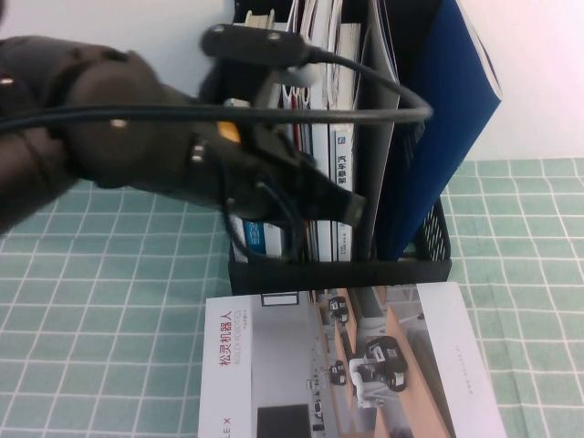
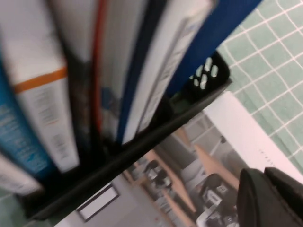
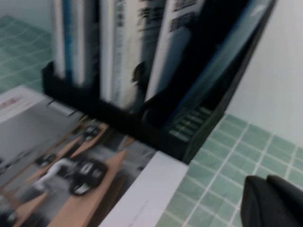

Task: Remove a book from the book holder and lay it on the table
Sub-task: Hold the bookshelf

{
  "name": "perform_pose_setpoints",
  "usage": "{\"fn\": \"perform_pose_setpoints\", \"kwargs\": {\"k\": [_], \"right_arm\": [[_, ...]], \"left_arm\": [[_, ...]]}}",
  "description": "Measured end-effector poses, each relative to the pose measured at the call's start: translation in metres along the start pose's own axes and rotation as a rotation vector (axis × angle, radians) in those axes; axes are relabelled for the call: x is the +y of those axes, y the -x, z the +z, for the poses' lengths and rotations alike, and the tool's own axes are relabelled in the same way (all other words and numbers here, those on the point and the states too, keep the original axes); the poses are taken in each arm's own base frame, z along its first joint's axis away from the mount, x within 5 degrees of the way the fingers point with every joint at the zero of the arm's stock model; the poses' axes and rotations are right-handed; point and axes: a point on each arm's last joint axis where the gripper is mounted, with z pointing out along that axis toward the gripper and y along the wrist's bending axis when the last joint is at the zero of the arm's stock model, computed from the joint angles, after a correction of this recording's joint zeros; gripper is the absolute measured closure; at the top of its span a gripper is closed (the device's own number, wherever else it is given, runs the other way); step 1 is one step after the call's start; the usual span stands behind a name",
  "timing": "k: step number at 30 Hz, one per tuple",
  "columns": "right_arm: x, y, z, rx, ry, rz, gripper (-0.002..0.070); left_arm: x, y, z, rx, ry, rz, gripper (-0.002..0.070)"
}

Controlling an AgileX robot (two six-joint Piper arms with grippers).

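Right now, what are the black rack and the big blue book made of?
The rack looks like matte black plastic: molded walls with slots. The blue book looks like smooth paper or card: thin and leaning in the rack. Left gripper and right gripper hang nearby.

- The book holder (image 1: 339, 270) stands on the table (image 1: 100, 310).
- The book (image 1: 447, 119) leans in the holder's rightmost compartment, right of the other upright books (image 1: 319, 137).
- A brochure (image 1: 356, 365) lies flat on the table, just before the holder's front lip.
- The left gripper (image 1: 351, 208) hangs before the holder's left compartments, above the lip.
- The right gripper (image 3: 277, 203) hovers over the table, right of the holder.
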Motion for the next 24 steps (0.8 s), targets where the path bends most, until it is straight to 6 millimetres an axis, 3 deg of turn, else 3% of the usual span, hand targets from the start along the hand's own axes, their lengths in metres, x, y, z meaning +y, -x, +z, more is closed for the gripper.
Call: {"fn": "perform_pose_setpoints", "kwargs": {"k": [4,8,11,14,18,21,24], "right_arm": [[0.013,-0.006,-0.004,0.124,0.158,-0.091,0.0678],[0.015,-0.010,-0.012,0.292,0.219,-0.146,0.0678],[0.006,-0.007,-0.015,0.356,0.161,-0.217,0.0678],[-0.005,0.004,-0.013,0.279,0.034,-0.251,0.0678],[-0.012,0.030,-0.004,0.016,-0.082,-0.318,0.0678],[-0.007,0.050,0.007,-0.123,-0.055,-0.294,0.0678],[-0.004,0.060,0.027,-0.115,-0.027,-0.277,0.0678]], "left_arm": [[-0.028,0.008,0.022,0.019,-0.047,0.066,0.0678],[-0.035,0.022,0.040,-0.002,-0.050,0.063,0.0678],[-0.036,0.032,0.053,-0.022,-0.046,0.042,0.0678],[-0.037,0.042,0.061,-0.065,-0.052,0.019,0.0678],[-0.040,0.057,0.069,-0.144,-0.067,-0.015,0.0678],[-0.042,0.064,0.077,-0.173,-0.071,-0.045,0.0678],[-0.042,0.068,0.081,-0.205,-0.058,-0.058,0.0678]]}}
